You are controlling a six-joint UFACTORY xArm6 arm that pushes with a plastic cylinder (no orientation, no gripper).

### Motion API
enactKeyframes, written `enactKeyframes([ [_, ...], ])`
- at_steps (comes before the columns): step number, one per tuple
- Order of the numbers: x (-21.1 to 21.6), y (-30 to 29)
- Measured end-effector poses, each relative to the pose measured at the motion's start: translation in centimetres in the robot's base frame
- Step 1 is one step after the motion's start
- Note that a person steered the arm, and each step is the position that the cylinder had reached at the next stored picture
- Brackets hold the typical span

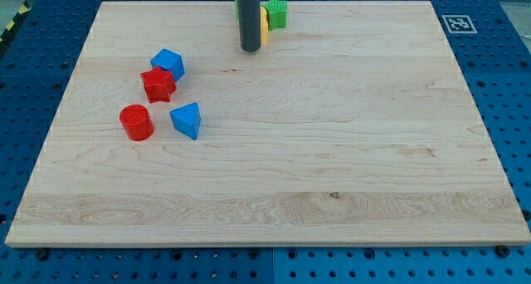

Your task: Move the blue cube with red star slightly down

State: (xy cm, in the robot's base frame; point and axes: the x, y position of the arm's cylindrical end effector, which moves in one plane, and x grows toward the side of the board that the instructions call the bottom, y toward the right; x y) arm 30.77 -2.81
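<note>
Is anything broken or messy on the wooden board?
Nothing stands out. The wooden board looks undamaged. My tip sits at the view's top beside a yellow block and a green block, far from the blue cube, red star, red cylinder and blue wedge-like block.

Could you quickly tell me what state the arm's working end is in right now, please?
My tip: a bare rod, holding nothing, at the view's top beside the yellow block, well away from the blue cube and red star.
</note>
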Motion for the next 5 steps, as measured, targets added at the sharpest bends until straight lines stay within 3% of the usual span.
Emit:
enactKeyframes([
  [3,0.0,-12.2],
  [5,4.7,-13.7],
])
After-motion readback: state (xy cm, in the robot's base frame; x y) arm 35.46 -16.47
